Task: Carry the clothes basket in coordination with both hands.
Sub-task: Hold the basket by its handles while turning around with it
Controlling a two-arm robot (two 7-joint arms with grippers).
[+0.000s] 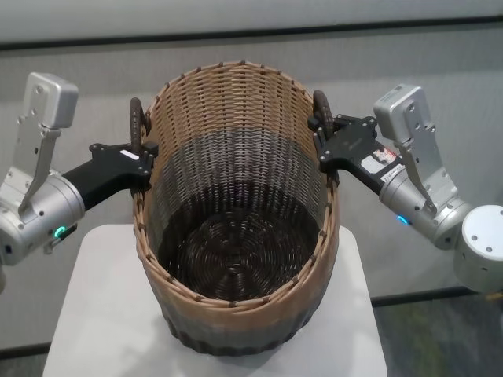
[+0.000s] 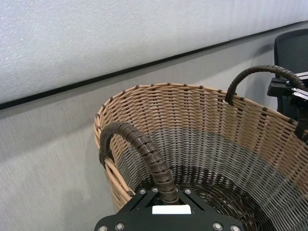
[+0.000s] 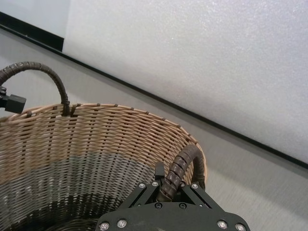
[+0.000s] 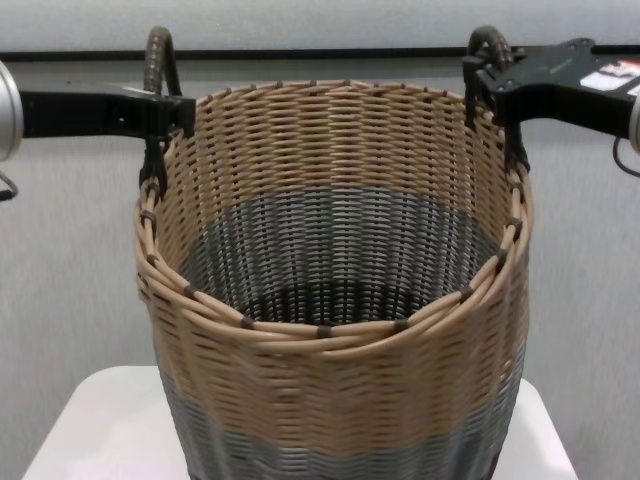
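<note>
On the white table (image 1: 94,314) below the head camera sits the clothes basket (image 1: 236,259), upright or tipped slightly toward the robot; whether its dark base rests on the tabletop or hangs just clear cannot be told from these views

Grip state, 2 arms:
- left gripper (image 1: 141,161) is clamped onto the basket's left loop handle (image 1: 137,126); the left wrist view shows the wrapped dark handle (image 2: 144,154) running straight down into the black jaw plate (image 2: 168,219)
- right gripper (image 1: 324,145) is clamped onto the right loop handle (image 1: 321,104); the right wrist view shows that handle (image 3: 179,173) pinched between the 2 black fingers (image 3: 159,174)

Key relation: the basket lies between the 2 grippers, hanging inward and below each one. The 2 handles sit on opposite sides of the rim, so the line joining them runs side to side across the basket's mouth. Neither arm is nearer; both are touching their handles. In the chest view the 2 handles (image 4: 160,60) (image 4: 487,48) stand at nearly equal height above the rim

Judgement: the carry depends on both grippers rising and travelling together, keeping that handle-to-handle line level; uneven motion would tilt the basket or strain a handle

Writing: a small white and red label (image 1: 387,161) sits on the right gripper body beside the basket's right handle; its text is too small to read. A plain white patch (image 2: 171,209) on the left gripper shows no writing. No brand visible on the basket
</note>
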